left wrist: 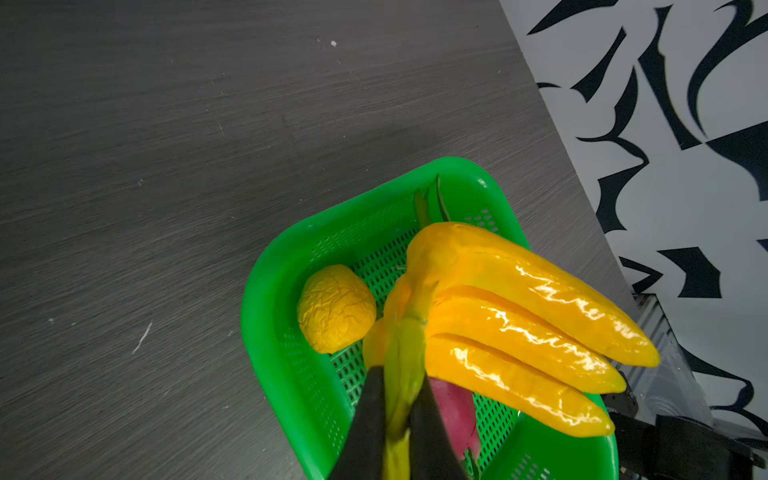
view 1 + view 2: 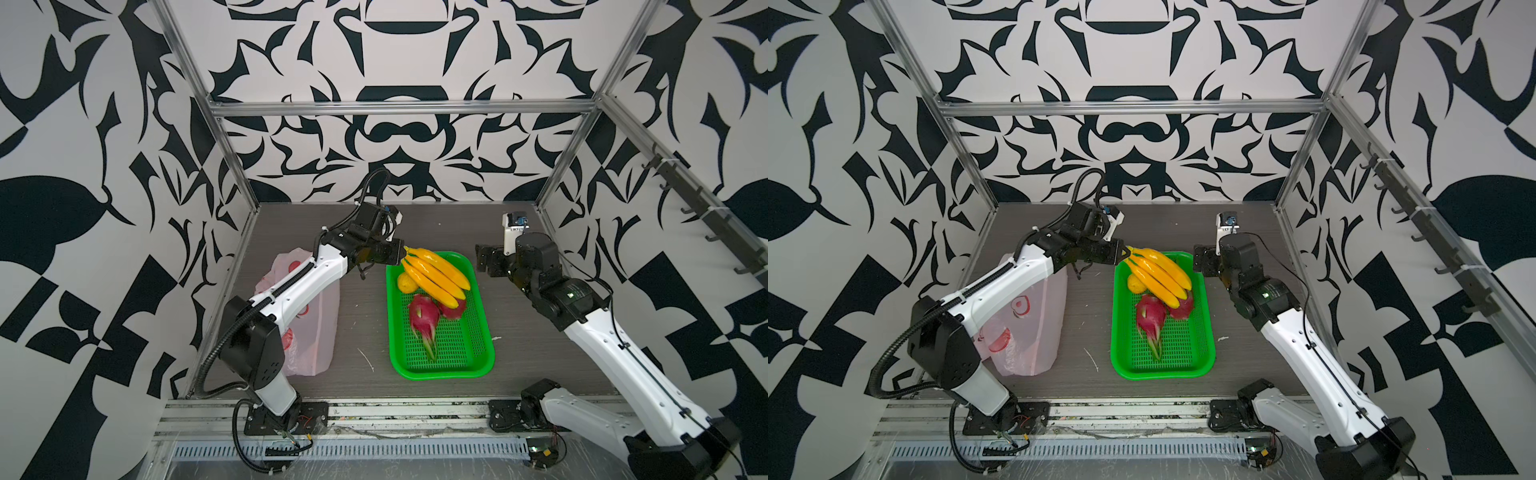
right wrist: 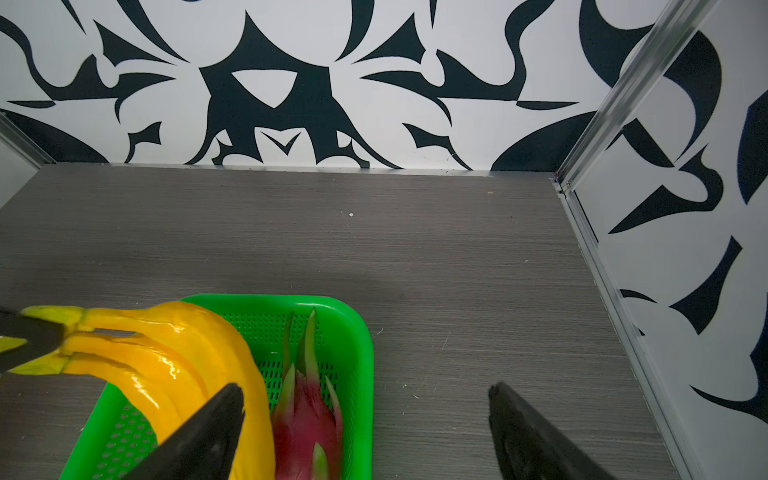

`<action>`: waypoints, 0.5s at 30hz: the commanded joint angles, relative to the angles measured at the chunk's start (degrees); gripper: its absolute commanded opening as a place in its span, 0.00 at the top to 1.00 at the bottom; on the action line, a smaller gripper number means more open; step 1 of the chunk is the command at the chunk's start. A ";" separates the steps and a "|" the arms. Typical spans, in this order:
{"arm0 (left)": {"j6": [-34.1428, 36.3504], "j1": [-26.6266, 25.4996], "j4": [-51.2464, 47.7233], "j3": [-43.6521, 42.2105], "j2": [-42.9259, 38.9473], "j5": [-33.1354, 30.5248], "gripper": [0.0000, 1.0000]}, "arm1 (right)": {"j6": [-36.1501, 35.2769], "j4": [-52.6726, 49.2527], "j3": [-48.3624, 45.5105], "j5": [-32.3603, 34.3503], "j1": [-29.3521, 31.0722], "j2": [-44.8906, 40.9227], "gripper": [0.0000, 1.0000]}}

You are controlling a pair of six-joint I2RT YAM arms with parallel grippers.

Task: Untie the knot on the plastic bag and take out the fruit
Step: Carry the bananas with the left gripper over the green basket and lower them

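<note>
Left wrist shows my left gripper (image 1: 401, 374) clenched on the greenish stem of the glossy banana bunch (image 1: 519, 328), over the perforated green basket (image 1: 270, 332) holding a wrinkled round yellow fruit (image 1: 336, 309). My right gripper (image 3: 365, 388) gapes empty; the thin pink plastic bag (image 2: 316, 324) lies apart.

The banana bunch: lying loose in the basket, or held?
Held. The left tool clamps the banana bunch by its stem, over the basket. Whether it touches anything: cannot tell.

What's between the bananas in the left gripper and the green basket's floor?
The left gripper holds the banana bunch by its stem over the far end of the green basket. Beneath it lies a dragon fruit, with the round yellow fruit beside; bare mesh shows around the yellow fruit and toward the near end.
</note>
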 commanded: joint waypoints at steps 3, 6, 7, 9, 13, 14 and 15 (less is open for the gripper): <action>0.13 -0.24 -0.91 3.60 3.10 2.91 1.00 | -0.99 2.05 -0.83 -0.82 -0.75 -0.26 0.06; 0.13 -0.29 -1.65 4.32 4.63 2.91 1.00 | -1.11 2.05 -1.45 -0.96 -1.27 0.28 0.06; 0.15 -0.32 -2.15 4.70 5.22 2.79 1.00 | -1.16 2.04 -1.68 -1.07 -1.41 0.53 0.06; 0.32 -0.33 -3.31 5.38 6.29 2.56 1.00 | -1.18 2.30 -1.99 -1.05 -1.62 0.64 0.06; 0.75 -0.30 -5.19 6.17 8.24 2.65 0.98 | -1.18 2.62 -2.26 -1.23 -2.03 0.56 0.06; 0.72 -0.33 -5.52 6.42 8.68 2.77 0.96 | -1.25 2.65 -2.26 -1.27 -2.14 0.51 0.06; 0.80 -0.33 -5.73 6.52 8.99 2.77 0.94 | -1.40 2.62 -2.26 -1.27 -2.15 0.47 0.06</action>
